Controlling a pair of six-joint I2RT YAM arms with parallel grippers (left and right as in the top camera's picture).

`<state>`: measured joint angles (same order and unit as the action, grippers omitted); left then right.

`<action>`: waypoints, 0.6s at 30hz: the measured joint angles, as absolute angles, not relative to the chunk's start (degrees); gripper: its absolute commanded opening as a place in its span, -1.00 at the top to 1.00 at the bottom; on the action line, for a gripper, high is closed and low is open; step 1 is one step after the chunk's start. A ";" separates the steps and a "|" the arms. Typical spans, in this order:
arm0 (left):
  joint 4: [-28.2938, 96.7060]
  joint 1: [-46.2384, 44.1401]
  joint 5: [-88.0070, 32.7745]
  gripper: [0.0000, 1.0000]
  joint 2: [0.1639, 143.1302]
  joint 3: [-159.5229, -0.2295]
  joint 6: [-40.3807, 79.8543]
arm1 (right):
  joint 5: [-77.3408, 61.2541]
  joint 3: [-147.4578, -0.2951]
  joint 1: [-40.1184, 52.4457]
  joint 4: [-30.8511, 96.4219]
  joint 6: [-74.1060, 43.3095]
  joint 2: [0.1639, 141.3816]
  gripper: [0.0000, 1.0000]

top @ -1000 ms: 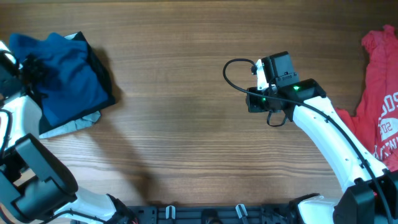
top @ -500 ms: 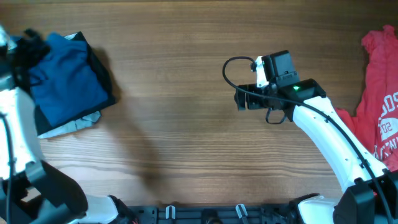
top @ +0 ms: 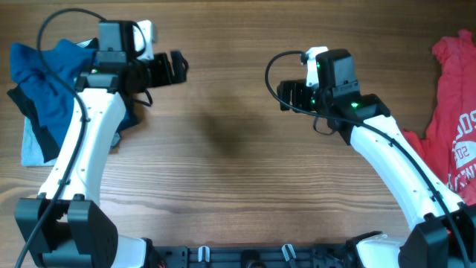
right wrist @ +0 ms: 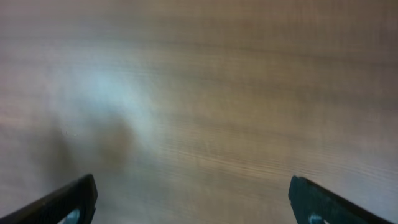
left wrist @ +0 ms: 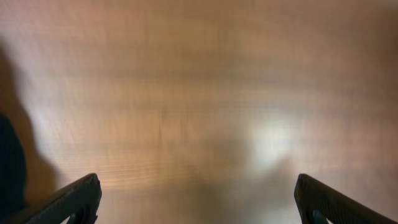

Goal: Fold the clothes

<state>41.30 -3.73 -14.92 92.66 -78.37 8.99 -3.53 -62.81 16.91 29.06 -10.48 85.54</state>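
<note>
the left gripper point(top: 175, 69) and right gripper point(top: 285, 95) gape wide, empty, over the wooden table point(top: 223, 186) — the blue shirt point(top: 43, 78), bunched far left, looks soft, limp, likely best pinched at a hem corner.

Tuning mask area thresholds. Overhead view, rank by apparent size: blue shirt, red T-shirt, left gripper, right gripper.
1-2. blue shirt and red T-shirt: visible areas look alike. The left arm covers part of one and the frame edge cuts the other, so unranked.
3-4. left gripper and right gripper: much smaller, about equal.
</note>
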 measured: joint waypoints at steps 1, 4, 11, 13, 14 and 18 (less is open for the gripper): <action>43.75 -3.81 -14.92 -0.97 92.55 -78.35 9.04 | -3.29 -62.83 16.64 30.63 -10.48 84.95 -0.99; 50.19 -3.60 -14.39 -0.91 91.33 -78.30 9.21 | -2.00 -62.85 15.73 34.59 -10.48 81.23 -1.00; 51.37 -5.80 -10.44 -0.95 77.01 -73.82 9.26 | 0.21 -62.87 15.11 36.01 -10.90 61.98 -1.00; 49.34 -7.22 -9.82 -1.00 70.94 -70.37 9.30 | 0.54 -62.54 15.11 36.07 -11.88 56.38 -0.99; 48.45 -7.88 -9.58 -1.00 68.18 -68.53 9.30 | 0.54 -62.39 15.11 36.12 -11.97 55.75 -0.99; 46.19 -10.90 -7.60 -0.99 54.43 -58.46 9.32 | 2.04 -55.29 15.11 36.36 -13.74 41.85 -0.99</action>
<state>46.19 -10.90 -7.60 54.43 -58.46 9.32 2.04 -55.29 15.11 36.36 -13.74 41.85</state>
